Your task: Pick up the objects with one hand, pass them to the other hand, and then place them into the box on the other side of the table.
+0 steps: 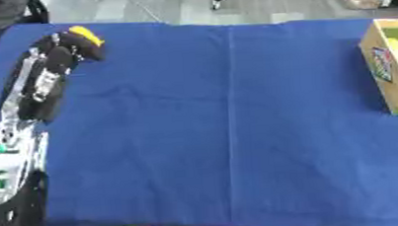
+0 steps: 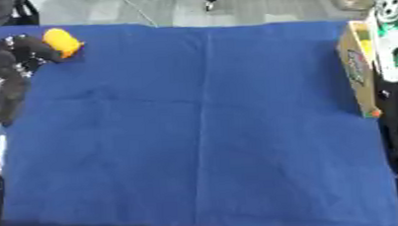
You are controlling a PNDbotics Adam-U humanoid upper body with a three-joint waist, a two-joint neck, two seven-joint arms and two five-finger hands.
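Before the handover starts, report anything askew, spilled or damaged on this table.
Nothing stands out. The left hand is curled on a yellow object at the far left corner; the box sits upright at the right edge of the blue cloth.

Far left of counter (image 1: 238, 132): left hand (image 1: 64, 49) with small object (image 2: 61, 42) at fingertips. Far right edge: box (image 1: 386, 71), several items inside. Well apart, bare cloth (image 2: 204, 134) between.

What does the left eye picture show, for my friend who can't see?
The robot's left hand reaches to the far left corner of a blue table, fingers on a yellow thing. A cardboard box sits at the right edge.
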